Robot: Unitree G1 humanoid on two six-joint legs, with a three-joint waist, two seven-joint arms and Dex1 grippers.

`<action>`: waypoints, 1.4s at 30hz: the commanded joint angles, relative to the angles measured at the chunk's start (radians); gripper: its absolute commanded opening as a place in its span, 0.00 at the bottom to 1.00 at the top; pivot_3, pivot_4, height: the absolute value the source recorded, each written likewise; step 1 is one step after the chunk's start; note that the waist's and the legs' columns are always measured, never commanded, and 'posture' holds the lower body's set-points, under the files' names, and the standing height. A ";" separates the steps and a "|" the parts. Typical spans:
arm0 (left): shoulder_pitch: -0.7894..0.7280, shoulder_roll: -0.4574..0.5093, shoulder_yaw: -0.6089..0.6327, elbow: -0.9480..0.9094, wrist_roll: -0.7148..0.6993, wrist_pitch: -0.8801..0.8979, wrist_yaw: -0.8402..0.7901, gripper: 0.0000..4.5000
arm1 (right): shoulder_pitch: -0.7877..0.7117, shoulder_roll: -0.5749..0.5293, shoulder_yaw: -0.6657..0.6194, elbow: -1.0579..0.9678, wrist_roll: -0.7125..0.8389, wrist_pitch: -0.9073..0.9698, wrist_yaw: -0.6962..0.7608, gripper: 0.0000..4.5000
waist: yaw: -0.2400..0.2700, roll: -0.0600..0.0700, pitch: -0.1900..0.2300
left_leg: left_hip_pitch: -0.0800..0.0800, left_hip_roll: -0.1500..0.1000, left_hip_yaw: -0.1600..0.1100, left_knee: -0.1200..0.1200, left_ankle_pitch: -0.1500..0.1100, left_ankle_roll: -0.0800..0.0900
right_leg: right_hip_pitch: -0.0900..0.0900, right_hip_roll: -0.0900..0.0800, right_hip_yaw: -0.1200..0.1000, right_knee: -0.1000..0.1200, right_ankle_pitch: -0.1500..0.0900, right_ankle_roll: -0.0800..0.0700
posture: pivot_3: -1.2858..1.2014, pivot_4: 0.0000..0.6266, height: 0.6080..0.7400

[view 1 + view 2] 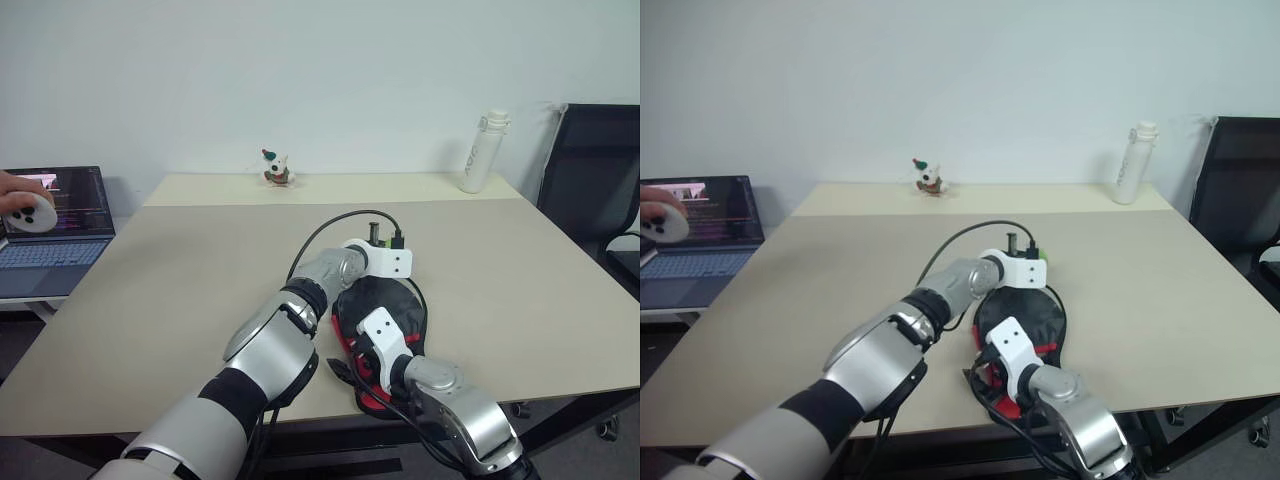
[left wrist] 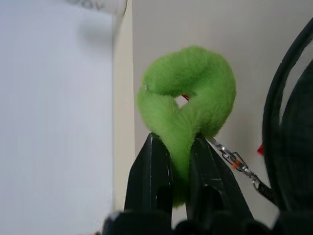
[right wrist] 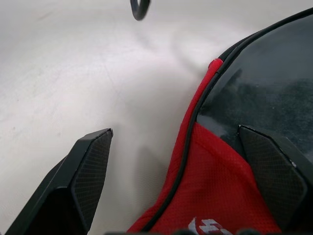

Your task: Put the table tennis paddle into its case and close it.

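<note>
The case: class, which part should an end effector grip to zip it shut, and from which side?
Grip the green pull tag at the case's far rounded end, coming from the left as the left end effector does. The fluffy loop stands clear of the flat fabric.

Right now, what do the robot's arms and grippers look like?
Both arms are silver metal with black joint sections; the left arm shows a black band. Each wrist carries a white bracket with small holes. Black cables loop off them. The left gripper and right gripper have two black wedge-shaped fingers.

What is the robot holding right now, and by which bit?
The left claw is shut on the fuzzy green pull tag of the case. The right claw is open, straddling the case's edge, gripping nothing.
</note>
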 commanded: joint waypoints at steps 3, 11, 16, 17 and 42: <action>-0.062 -0.040 -0.010 -0.037 0.008 -0.060 0.028 0.01 | 0.065 0.003 0.062 0.139 0.026 0.135 0.013 1.00 | 0.000 0.000 0.000 | 0.000 0.000 0.000 0.000 0.000 0.000 | 0.000 0.000 0.000 0.000 0.000 0.000 | 0.52 0.24 1.00; -0.040 -0.039 0.059 -0.037 -0.068 -0.038 -0.083 0.17 | 0.026 0.012 0.041 0.168 0.024 0.128 0.012 1.00 | -0.001 0.001 -0.001 | 0.000 0.000 0.000 0.000 0.000 0.000 | 0.000 0.000 0.000 0.000 0.000 0.000 | 0.52 0.24 1.00; -0.008 -0.017 0.115 -0.038 -0.127 -0.015 -0.180 0.51 | -0.026 0.032 0.000 0.209 0.025 0.110 -0.001 1.00 | -0.003 0.003 -0.002 | 0.000 0.000 0.000 0.000 0.000 0.000 | 0.000 0.000 0.000 0.001 0.000 0.000 | 0.52 0.24 1.00; -0.002 -0.010 0.132 -0.039 -0.145 -0.016 -0.203 0.51 | -0.040 0.036 -0.016 0.225 0.022 0.099 -0.011 1.00 | -0.004 0.003 -0.003 | 0.001 0.000 0.000 0.000 0.000 0.000 | 0.000 0.000 0.000 0.001 0.000 0.000 | 0.52 0.24 1.00; 0.271 0.363 0.574 -0.389 -0.777 0.098 -1.079 0.51 | -0.086 -0.083 -0.546 -0.427 0.421 0.548 0.054 1.00 | 0.008 0.007 -0.002 | -0.010 0.000 0.000 0.001 0.000 0.000 | -0.009 0.000 0.000 0.002 0.001 0.001 | 0.52 0.24 1.00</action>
